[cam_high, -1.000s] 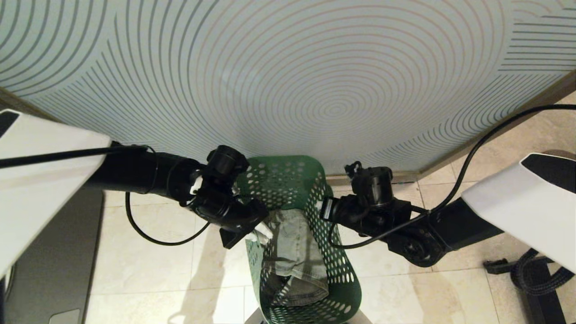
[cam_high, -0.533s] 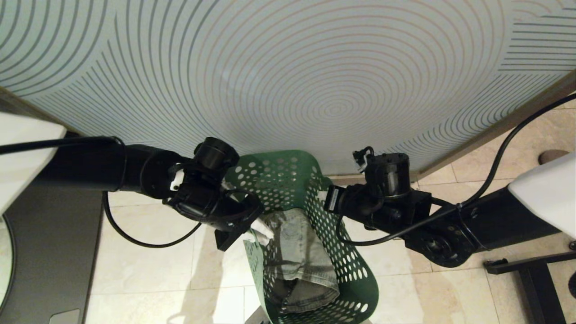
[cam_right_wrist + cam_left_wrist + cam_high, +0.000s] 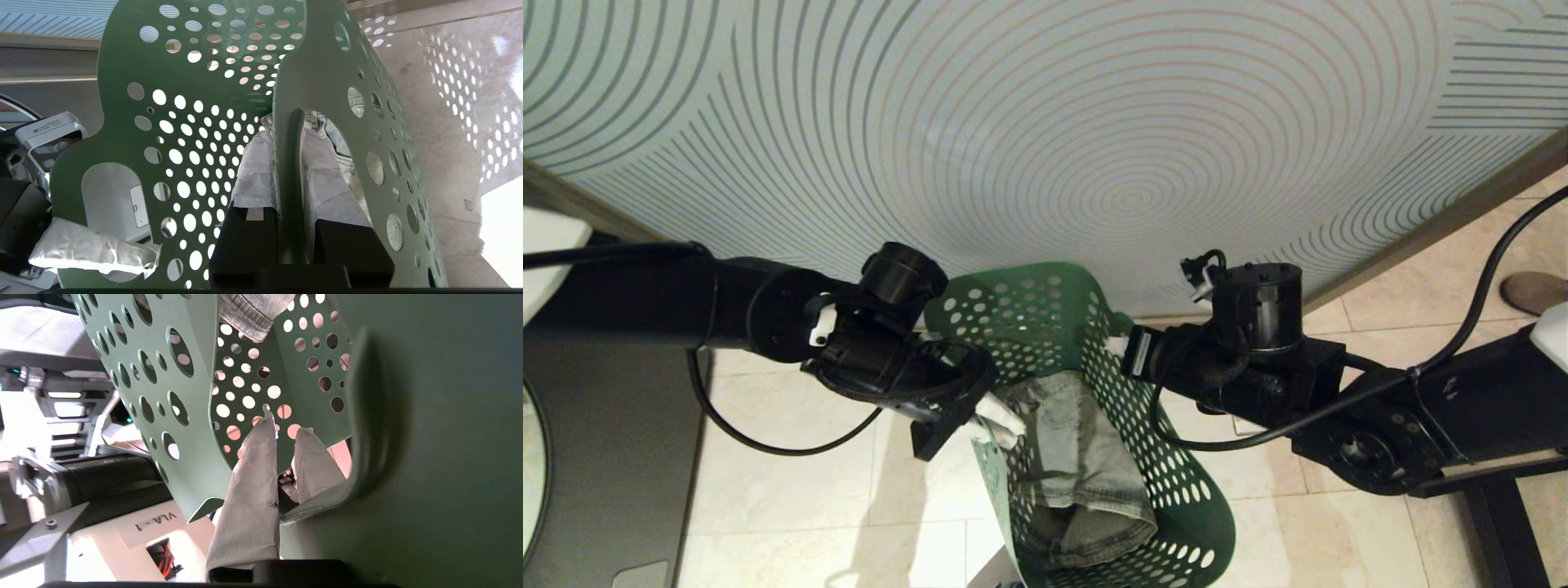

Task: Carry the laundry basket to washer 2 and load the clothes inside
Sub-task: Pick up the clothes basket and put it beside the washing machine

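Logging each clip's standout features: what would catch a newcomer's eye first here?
The green basket, gripped on both side walls by the left claw and right claw, held between the arms above the tiled floor. Pale denim jeans lie inside it. Behind it stands a wall with a pattern of concentric rings.

A pale blue-grey wall panel [image 3: 1094, 122] with concentric line pattern fills the upper frame. A brown skirting strip [image 3: 1437, 220] borders it at right. Beige floor tiles [image 3: 792, 490] occupy the lower frame, lit warmly.
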Tool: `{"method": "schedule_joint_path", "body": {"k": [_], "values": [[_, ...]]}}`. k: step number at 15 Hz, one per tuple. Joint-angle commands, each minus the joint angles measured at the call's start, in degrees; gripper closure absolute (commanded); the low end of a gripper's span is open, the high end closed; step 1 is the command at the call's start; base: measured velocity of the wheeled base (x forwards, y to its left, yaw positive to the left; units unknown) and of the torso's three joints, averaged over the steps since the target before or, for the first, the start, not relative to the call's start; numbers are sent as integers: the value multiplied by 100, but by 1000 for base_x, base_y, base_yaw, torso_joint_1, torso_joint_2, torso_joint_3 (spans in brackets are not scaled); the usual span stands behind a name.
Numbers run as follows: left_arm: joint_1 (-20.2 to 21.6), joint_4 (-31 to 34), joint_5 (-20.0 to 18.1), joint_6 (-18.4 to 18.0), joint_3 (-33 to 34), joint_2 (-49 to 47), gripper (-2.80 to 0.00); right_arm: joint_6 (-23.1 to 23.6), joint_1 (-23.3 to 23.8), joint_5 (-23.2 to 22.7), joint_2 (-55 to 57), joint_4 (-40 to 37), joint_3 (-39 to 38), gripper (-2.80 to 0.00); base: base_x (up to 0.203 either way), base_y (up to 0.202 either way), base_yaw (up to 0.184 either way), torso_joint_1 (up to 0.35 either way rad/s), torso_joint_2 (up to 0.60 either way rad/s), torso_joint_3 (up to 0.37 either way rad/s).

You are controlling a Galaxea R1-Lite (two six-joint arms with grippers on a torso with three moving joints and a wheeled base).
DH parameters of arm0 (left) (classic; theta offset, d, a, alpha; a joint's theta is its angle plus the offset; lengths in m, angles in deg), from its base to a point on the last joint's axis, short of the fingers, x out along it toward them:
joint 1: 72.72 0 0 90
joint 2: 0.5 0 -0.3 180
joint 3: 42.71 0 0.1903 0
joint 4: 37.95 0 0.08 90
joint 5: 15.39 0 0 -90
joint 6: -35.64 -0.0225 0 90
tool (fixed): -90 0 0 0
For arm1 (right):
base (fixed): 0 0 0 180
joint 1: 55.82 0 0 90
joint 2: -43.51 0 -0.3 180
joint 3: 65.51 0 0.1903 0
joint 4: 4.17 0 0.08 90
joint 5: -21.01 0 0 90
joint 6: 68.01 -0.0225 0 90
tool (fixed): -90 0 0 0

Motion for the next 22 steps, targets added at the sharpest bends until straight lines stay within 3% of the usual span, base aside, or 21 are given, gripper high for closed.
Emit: {"method": "schedule_joint_path", "body": {"k": [1,8,22], "values": [[-33,0,-39,71,-1,5,0,-18,-1,-2,-134,-9,-41,0,0,0,0,0,0,0],[-485,-254,-39,194,-27,-231,0,46,8,24,-359,-288,-118,0,0,0,0,0,0,0],[-733,-278,-30,123,-124,-20,0,61,7,33,-662,-419,-319,0,0,0,0,0,0,0]]}}
